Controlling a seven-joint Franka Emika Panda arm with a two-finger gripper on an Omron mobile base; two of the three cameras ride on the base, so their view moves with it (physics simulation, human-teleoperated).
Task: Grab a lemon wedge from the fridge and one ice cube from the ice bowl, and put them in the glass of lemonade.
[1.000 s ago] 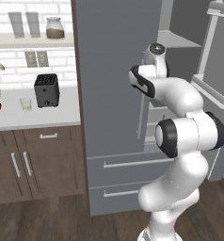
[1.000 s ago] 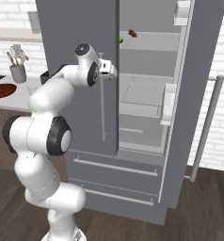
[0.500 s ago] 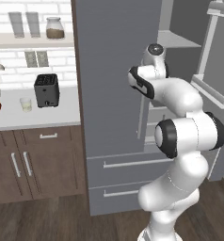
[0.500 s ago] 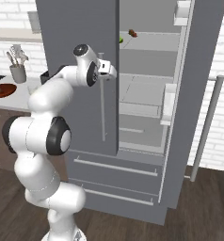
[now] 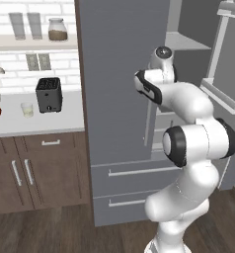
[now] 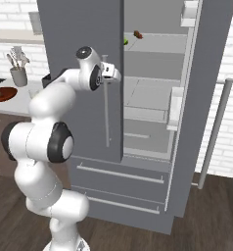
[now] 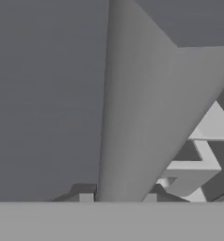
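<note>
The fridge [image 6: 84, 39] has its right door [image 6: 206, 73] swung open and its left door shut. My gripper [image 6: 110, 77] is at the upper part of the left door's vertical bar handle [image 6: 106, 112]. In the hand view the handle [image 7: 132, 103] runs up between my fingertips [image 7: 85, 197], which press on both its sides. The lemon wedge [image 6: 126, 41] lies on the top shelf inside. The glass of lemonade [image 5: 27, 109] stands on the counter beside the black toaster [image 5: 49, 95]. The ice bowl [image 6: 3, 93] sits further left. I cannot make out the ice cube.
A small dark red item [image 6: 137, 34] lies near the wedge on the shelf. A grey utensil cup [image 6: 19, 76] stands behind the bowl. Two tall glasses and a jar [image 5: 57, 29] sit on the wall shelf. The open door's bins [image 6: 176, 105] jut into the fridge opening.
The jaws have closed from wide open onto the left door's handle. The arm and the fridge doors have hardly moved.
</note>
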